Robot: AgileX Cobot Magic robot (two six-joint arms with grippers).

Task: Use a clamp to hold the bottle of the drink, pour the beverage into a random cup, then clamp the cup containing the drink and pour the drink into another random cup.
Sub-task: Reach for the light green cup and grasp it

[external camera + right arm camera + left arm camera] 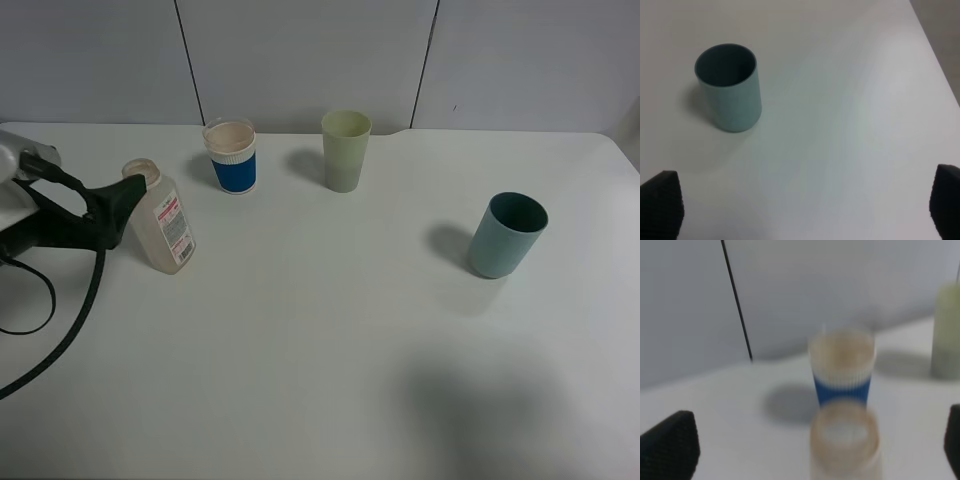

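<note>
A clear plastic bottle (164, 222) with a red and white label stands uncapped at the left of the white table (320, 340). My left gripper (127, 203) is open and reaches it from the left at neck height. In the left wrist view the bottle mouth (844, 436) sits blurred between the wide-apart fingertips (670, 447) of the left gripper (810, 450). A blue and white cup (231, 157) stands just behind the bottle, and a pale green cup (345, 150) to its right. A teal cup (507, 235) stands at the right. My right gripper (802, 205) is open and empty, above the table short of the teal cup (730, 90).
A grey panelled wall (320, 50) runs behind the table's far edge. The left arm's black cable (60, 340) loops over the table's left front. The right arm casts a shadow (480, 400) on the front right. The blue cup (842, 365) and green cup (946, 330) show in the left wrist view.
</note>
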